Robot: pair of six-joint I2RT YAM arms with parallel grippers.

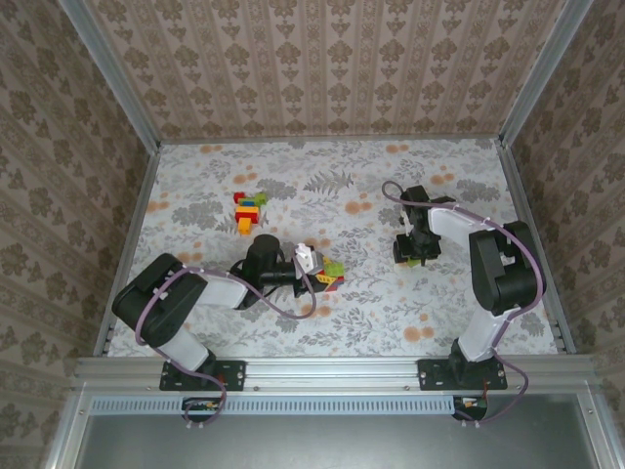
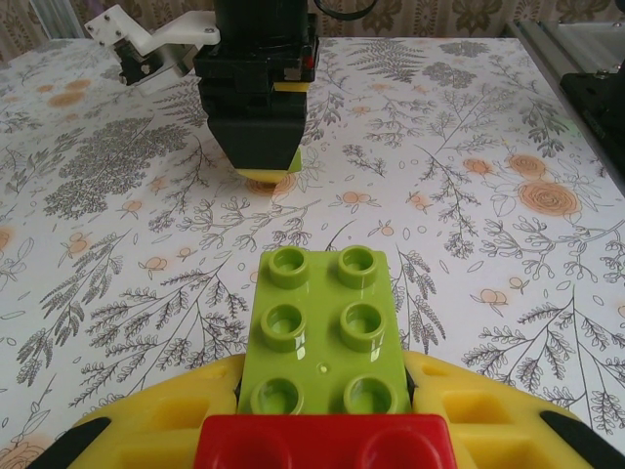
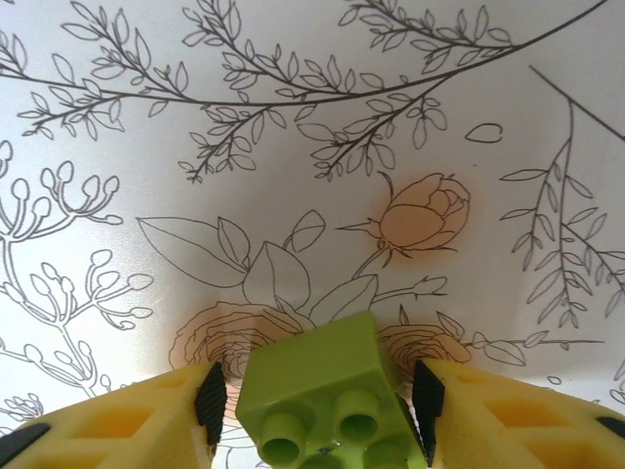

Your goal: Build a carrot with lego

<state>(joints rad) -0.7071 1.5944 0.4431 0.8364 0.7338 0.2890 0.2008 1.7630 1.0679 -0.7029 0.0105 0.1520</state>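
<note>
My left gripper (image 2: pixel 327 376) is shut on a lime-green lego brick (image 2: pixel 322 293) with six studs. A red brick (image 2: pixel 322 442) sits on its near end. In the top view this gripper (image 1: pixel 327 272) lies low at mid-table. My right gripper (image 3: pixel 317 399) points down at the table and straddles a small lime-green brick (image 3: pixel 322 376) that is turned askew. Its pads (image 3: pixel 210 399) stand close on both sides, with a thin gap on the left. From the left wrist, the right gripper (image 2: pixel 262 161) stands ahead over that brick (image 2: pixel 271 180). More lego (image 1: pixel 249 210) lies piled at the back left.
The floral table cover (image 1: pixel 342 322) is walled by patterned panels with metal rails at the sides. The lego pile holds red, yellow, green and blue pieces. The two grippers are well over a hand's width apart at mid-table.
</note>
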